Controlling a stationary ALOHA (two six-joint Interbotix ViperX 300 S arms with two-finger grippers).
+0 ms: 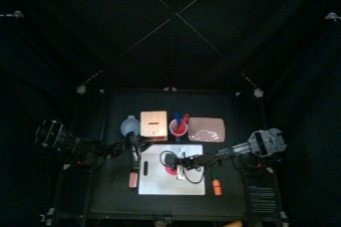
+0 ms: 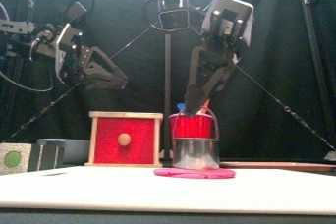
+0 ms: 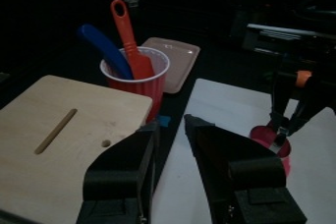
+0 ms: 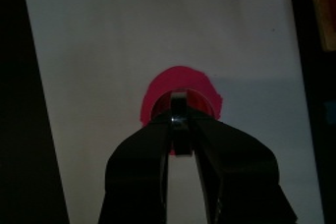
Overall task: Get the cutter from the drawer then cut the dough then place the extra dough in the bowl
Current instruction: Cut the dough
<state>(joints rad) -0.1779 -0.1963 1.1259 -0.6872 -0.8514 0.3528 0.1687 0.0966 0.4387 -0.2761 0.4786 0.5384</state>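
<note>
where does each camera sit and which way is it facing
top: high above, looking down at the table; left arm, right arm
front: table's front edge, level, facing wooden box and cutter; both arms above
left wrist: left arm, facing red cup; left gripper open
right wrist: above dough; right gripper
shared: wrist views both show the dough

Robotics lab booth, no question: black curtains (image 1: 173, 32) wall in a small black bench (image 1: 114, 196), and two black robot arms reach over it, the left arm (image 1: 83, 148) and the right arm (image 1: 253, 146). The kitchen stuff is all props: wooden box (image 2: 125, 140), red cup (image 2: 195, 128) of utensils (image 3: 122, 27), metal cutter (image 2: 195, 152) on pink dough (image 2: 195, 173), white cutting board (image 1: 158, 183).
</note>
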